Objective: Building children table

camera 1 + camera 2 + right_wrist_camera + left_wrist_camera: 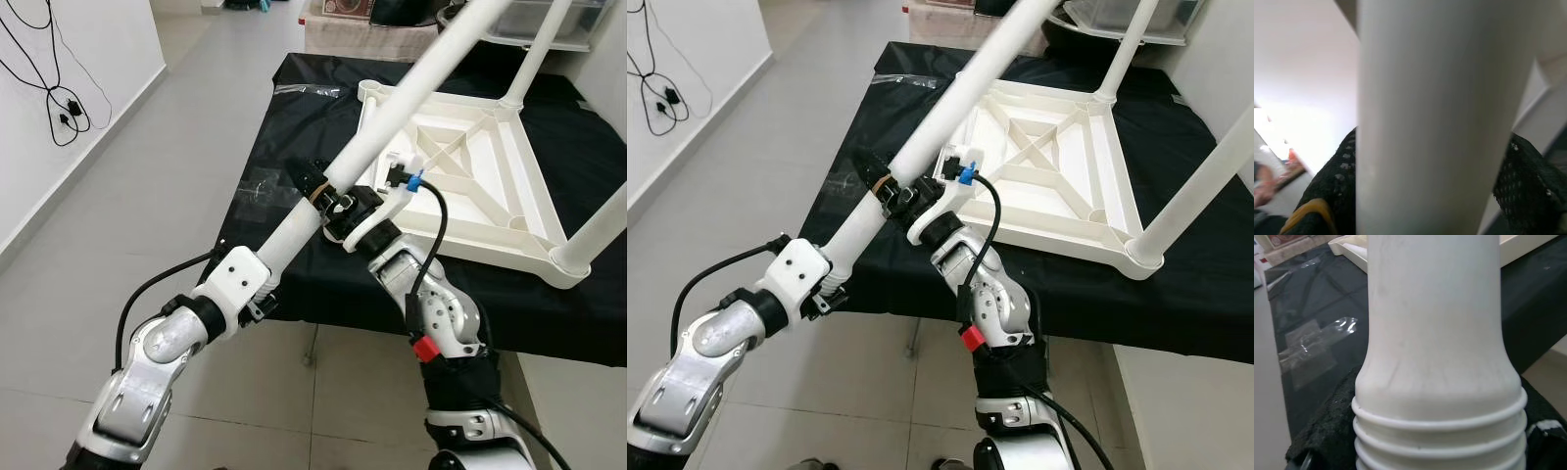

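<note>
Two tools, left tool (pixel 312 186) and right tool (pixel 345 208), both clamped on one loose leg (pixel 411 90); two legs fitted.

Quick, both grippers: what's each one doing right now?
Left gripper: shut on the loose table leg, near its threaded end.
Right gripper: shut on the same leg.

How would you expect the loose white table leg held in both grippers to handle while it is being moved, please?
The table leg looks like a rigid hollow plastic tube, so probably stiff and light. Its smooth round shaft may slip or twist between the left gripper and right gripper. Set down loose, it would likely roll.
</note>
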